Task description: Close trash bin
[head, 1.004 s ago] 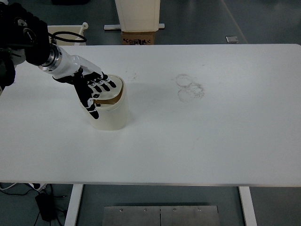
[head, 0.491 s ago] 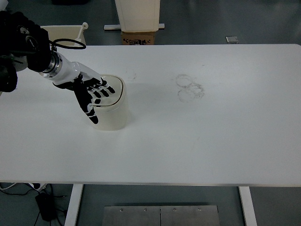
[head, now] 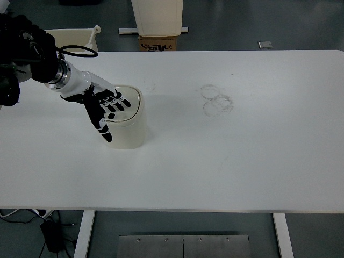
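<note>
Clearly, only one arm was working at this moment. The left arm came in from the upper left corner of the view and reached down and to the right over the white table [head: 242,161]. Its upper part was black, with a black cable looping beside it, and the forearm near the wrist was white and silver. The left hand [head: 104,105] lay flat on the top of the trash bin [head: 129,131], with the palm facing down. The fingers [head: 121,101] were spread out and quite straight, pointing toward the right across the lid [head: 131,99], and they were not curled around anything. The thumb pointed downward along the front left side of the bin. So the hand was wide and pressing or resting on the lid, not gripping it.

The trash bin was a small cream-coloured container, and it stood upright on the left part of the table, well away from the near edge. Its lid looked level with the rim, and no dark opening showed under it.

Some faint ring marks [head: 217,99] were on the table surface to the right of the bin, well apart from it. Beyond the far edge of the table, a cardboard box [head: 158,43] stood on the floor.
</note>
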